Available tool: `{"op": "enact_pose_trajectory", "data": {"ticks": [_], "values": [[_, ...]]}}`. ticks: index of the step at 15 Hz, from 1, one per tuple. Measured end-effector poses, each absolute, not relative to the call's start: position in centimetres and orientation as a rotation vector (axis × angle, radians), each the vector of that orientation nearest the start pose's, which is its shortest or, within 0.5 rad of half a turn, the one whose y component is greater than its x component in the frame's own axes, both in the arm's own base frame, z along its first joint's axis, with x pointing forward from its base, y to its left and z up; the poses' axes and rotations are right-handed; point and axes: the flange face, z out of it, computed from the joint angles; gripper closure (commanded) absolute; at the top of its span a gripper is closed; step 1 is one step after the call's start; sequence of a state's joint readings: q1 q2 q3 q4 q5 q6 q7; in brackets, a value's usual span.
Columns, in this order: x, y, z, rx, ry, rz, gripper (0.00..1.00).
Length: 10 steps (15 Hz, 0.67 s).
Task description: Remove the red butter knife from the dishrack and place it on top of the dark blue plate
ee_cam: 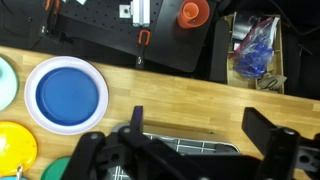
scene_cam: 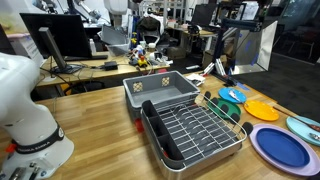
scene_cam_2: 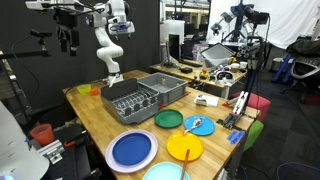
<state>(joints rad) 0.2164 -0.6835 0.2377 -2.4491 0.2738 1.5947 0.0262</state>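
The wooden worktop (scene_cam: 100,110) stood in a crowded lab, with a dark monitor (scene_cam: 60,35) on the desk behind it and more benches and gear further back. In both exterior views the white arm (scene_cam_2: 108,45) rose at the end of the worktop where the dishrack stood. The dishrack (scene_cam: 200,135) sat near that end, its silver wire grid level and its black compartment (scene_cam: 160,130) running down one long side. The grey tub (scene_cam: 160,92) stood just beside it. The red butter knife could not be made out in any view; the rack's contents were too small or hidden. A group of plates lay flat on the worktop, apart from the rack. The dark blue plate (scene_cam_2: 132,150) lay near one edge, its raised rim showing and its face bare. Close by were a yellow plate (scene_cam_2: 185,148), a green plate (scene_cam_2: 168,119), a pale blue plate (scene_cam: 305,127) and a teal plate (scene_cam_2: 198,125) with some small thing on it that I could not tell. In the wrist view the camera looked down from above. The dark blue plate (ee_cam: 67,95) lay to the left on a larger pale purple plate, and the rack's wires (ee_cam: 185,150) lay below. The jaws were spread wide with nothing between them. An orange-red cup (ee_cam: 193,12) sat beyond the worktop's edge.
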Motion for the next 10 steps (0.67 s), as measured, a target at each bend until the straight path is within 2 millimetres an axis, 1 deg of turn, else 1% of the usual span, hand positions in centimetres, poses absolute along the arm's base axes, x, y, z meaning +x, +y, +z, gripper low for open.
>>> {"op": "enact_pose_trajectory", "data": {"ticks": [2,10], "values": [[28.56,19.52,50.94,-3.011,-0.552,0.252,0.00],[28.76,19.56,50.92,-3.014,-0.560,0.245,0.00]]}}
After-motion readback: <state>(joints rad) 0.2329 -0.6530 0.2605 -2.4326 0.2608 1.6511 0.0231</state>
